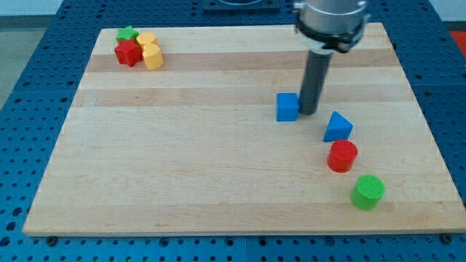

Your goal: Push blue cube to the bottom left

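Wooden board [218, 175] fills most of the view, lying on a blue perforated table [22, 87] that shows around its edges. 1 arm comes down from the view's top, its housing cut off by the frame; it carries no claw, only a dark rod, so nothing opens or closes. My tip [309, 112] stands on the board, touching the right side of the blue cube [287, 107], which sits right of centre in the upper half.

8 blocks show in all: 2 blue, 2 red, 2 green, 2 yellow. Lower right of the tip lie 1 blue triangular block [337, 127], 1 red cylinder [342, 156] and 1 green cylinder [368, 191], strung toward the view's bottom right. In the top-left corner huddle 1 red star-like block [128, 52], 2 yellow blocks [150, 51] and 1 green block [128, 33], partly hidden, their shapes hard to make out.
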